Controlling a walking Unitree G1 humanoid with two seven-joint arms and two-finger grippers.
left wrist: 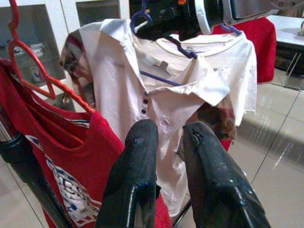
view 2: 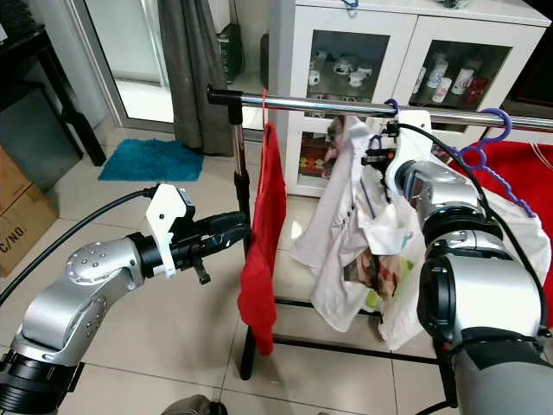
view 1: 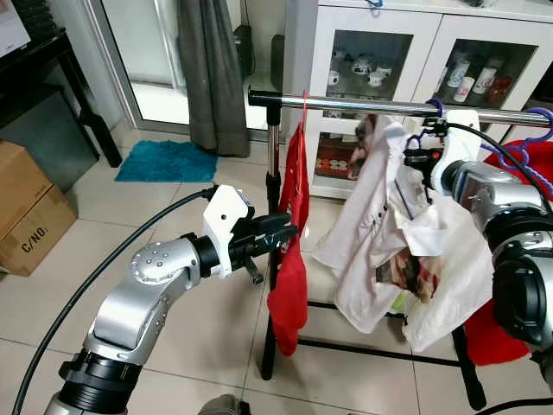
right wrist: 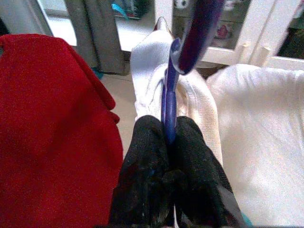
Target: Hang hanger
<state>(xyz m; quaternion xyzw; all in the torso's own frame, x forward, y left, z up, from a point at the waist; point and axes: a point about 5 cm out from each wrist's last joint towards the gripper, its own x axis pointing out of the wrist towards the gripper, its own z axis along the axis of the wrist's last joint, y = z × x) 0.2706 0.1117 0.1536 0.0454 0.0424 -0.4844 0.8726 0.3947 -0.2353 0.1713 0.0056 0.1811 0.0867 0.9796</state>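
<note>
One chrome rail (view 1: pixel 363 105) on a black stand carries four garments: a red shirt (view 1: pixel 292 259) on a thin red hanger (left wrist: pixel 28 71), a white collared shirt (view 1: pixel 380 233) on a purple hanger (right wrist: pixel 170 102), a second white shirt behind it, and a further red garment (view 1: pixel 518 164) on a second purple hanger (view 2: pixel 484 156). The right claw (right wrist: pixel 170 142) is clamped on the purple hanger's neck just below the rail. The left claw (left wrist: pixel 166 156), fingers slightly apart and empty, points at the red shirt beside the rail's post. The left wrist view reveals the white shirt's buttoned placket.
</note>
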